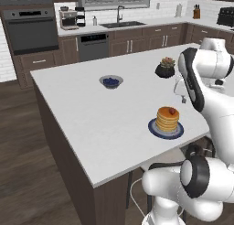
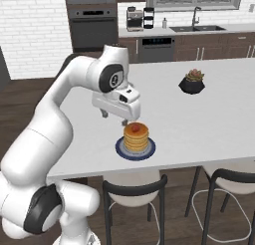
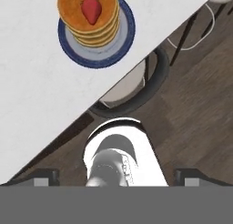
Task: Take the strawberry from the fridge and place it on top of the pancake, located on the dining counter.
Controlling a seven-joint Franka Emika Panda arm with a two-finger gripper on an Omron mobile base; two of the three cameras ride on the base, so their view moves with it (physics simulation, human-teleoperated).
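Note:
The strawberry (image 1: 172, 111) (image 2: 134, 127) (image 3: 91, 9) lies on top of the pancake (image 1: 166, 121) (image 2: 136, 139) (image 3: 68, 7), a golden stack on a dark-blue plate (image 3: 122, 43). The plate stands near the front edge of the white dining counter (image 1: 91, 109) (image 2: 199, 122) (image 3: 32, 82). My gripper (image 1: 183, 97) (image 2: 114, 117) (image 3: 116, 175) hangs open and empty high above the counter's front edge, on my side of the stack and clear of it. The fridge is out of view.
A grey bowl of blue berries (image 1: 111, 81) sits mid-counter, and a dark pot with a plant (image 1: 165, 68) (image 2: 192, 82) farther along. Two stools (image 2: 134, 186) (image 2: 229, 182) stand under the near edge. Wall counters with a sink (image 1: 122, 24) line the back.

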